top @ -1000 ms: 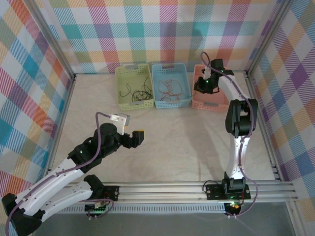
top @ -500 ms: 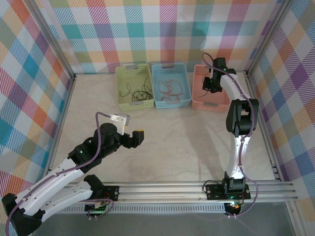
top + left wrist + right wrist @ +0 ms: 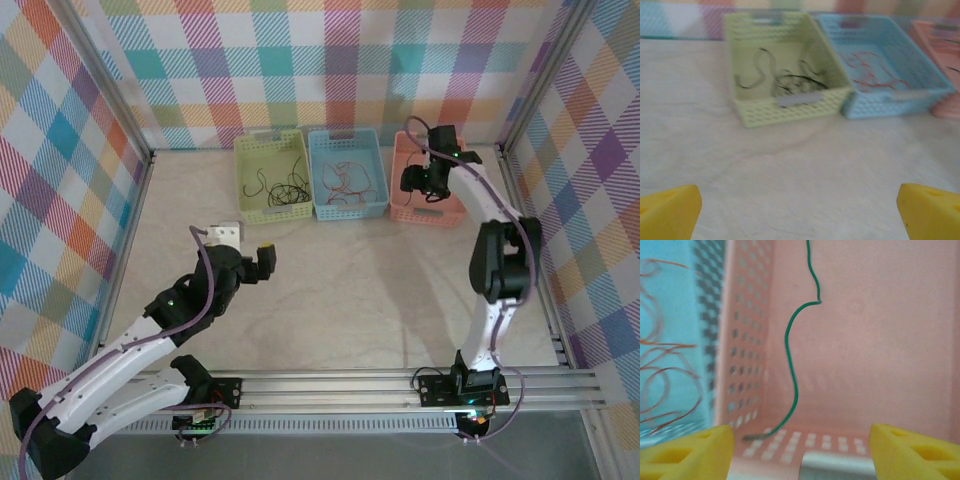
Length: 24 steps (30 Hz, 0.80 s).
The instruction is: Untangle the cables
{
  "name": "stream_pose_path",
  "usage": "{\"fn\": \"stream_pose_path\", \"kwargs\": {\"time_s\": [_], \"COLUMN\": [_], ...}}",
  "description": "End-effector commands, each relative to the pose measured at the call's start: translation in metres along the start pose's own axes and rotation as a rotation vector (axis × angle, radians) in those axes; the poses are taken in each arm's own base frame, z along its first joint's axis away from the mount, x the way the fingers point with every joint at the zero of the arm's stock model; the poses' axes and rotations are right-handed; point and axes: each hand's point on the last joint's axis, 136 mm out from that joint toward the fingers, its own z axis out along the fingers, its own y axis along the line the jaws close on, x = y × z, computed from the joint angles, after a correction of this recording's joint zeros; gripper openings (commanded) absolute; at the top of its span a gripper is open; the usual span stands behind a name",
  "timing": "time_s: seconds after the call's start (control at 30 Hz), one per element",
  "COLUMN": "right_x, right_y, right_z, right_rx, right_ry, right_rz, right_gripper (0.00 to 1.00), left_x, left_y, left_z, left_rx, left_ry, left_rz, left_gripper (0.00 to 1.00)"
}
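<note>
Three colours look sorted, we judge: thin black wires [image 3: 281, 188] in the far-left pale-green plastic basket [image 3: 277, 213], red-orange wires [image 3: 340, 180] in the blue middle basket [image 3: 350, 209], one green wire [image 3: 791, 365] in the pink right basket [image 3: 865, 340] under our spread, empty right gripper [image 3: 800, 445]; our left gripper [image 3: 800, 212] gapes near, empty.

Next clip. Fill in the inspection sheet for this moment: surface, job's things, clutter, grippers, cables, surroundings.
Surface: pale tabletop, three baskets in a row at its far edge.
Job's things: black cables in the green basket; red cables in the blue basket; one green cable lying in the pink basket.
Clutter: nothing seen.
Grippers: left gripper open over bare table, holding nothing; right gripper open above the pink basket, holding nothing.
Cables: purple arm cables run along both arms.
Surroundings: plaid walls; aluminium rail at the near edge.
</note>
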Motion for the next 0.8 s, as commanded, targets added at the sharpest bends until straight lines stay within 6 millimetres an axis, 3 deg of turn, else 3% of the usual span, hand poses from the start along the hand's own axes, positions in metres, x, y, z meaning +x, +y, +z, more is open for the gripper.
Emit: {"fn": "stream_pose_path", "kwargs": {"time_s": [0.0, 0.13, 0.3, 0.53, 0.77], "right_x": [-0.013, 0.018, 0.053, 0.095, 0.105], "right_y": [-0.006, -0.020, -0.029, -0.040, -0.046], "right_z": [-0.046, -0.066, -0.072, -0.050, -0.022], "right_rx": [0.000, 0.018, 0.007, 0.014, 0.012], "right_ry": [-0.182, -0.260, -0.370, -0.429, -0.523], "right_rz": [0.057, 0.030, -0.028, -0.126, -0.153], "right_gripper": [0.75, 0.79, 0.87, 0.94, 0.97], "left_x": [-0.020, -0.022, -0.016, 0.027, 0.054], "left_y": [0.040, 0.067, 0.083, 0.079, 0.105], "left_z": [0.006, 0.019, 0.036, 0.094, 0.135], "left_rx": [-0.217, -0.312, -0.295, -0.236, -0.248], "left_ry": [-0.082, -0.134, -0.201, -0.057, -0.067], "left_rz": [-0.043, -0.055, -0.019, 0.141, 0.106], "left_gripper": [1.00, 1.00, 1.00, 1.00, 1.00]}}
